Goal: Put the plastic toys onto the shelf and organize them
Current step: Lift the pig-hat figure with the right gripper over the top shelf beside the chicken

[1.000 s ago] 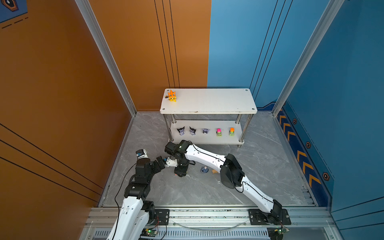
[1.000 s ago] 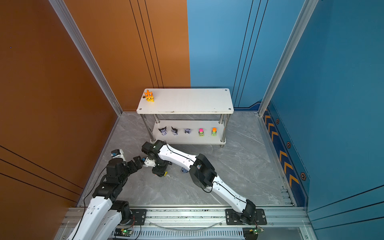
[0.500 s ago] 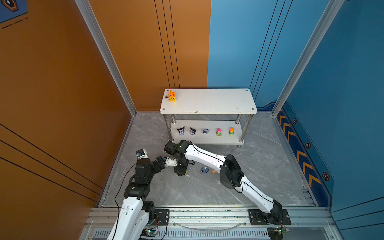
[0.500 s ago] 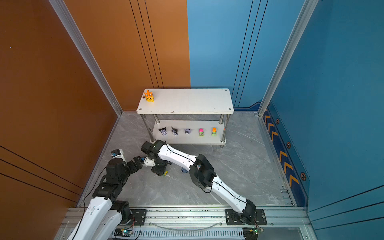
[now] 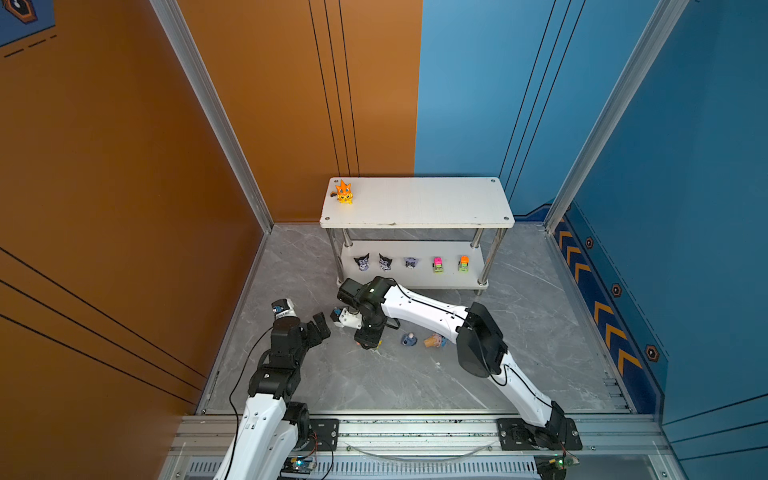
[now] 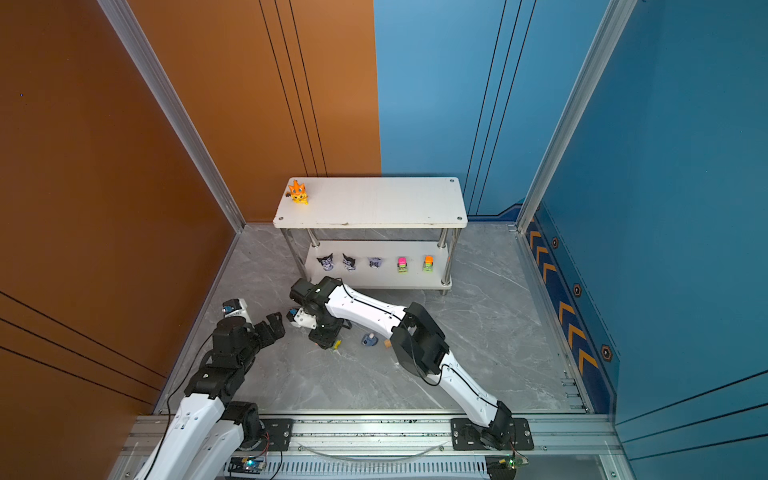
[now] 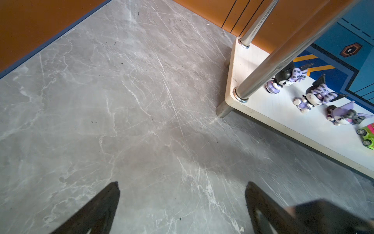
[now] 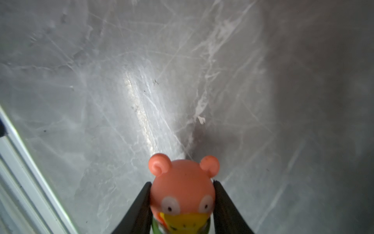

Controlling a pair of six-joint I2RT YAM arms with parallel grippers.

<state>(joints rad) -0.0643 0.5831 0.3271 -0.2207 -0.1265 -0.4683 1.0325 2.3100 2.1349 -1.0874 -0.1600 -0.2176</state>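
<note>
On the shelf (image 5: 415,203), the top board lies open right of the orange spiky creature (image 5: 344,192). The lower tier sits under that board, between 4 chrome posts (image 5: 492,257), with a row of 5 toys (image 5: 410,263). The tabletop (image 7: 121,101) ahead of the left end effector (image 7: 183,183) is bare up to the shelf; the right arm (image 5: 424,307) crosses the middle.

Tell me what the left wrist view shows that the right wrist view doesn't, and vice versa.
Left wrist only: the lower board of the shelf, its chrome posts, three black-purple eared heads, a green toy car, and the open left pincer. Right wrist only: the pink bear clamped in the right pincer. Both: the grey marble floor.
</note>
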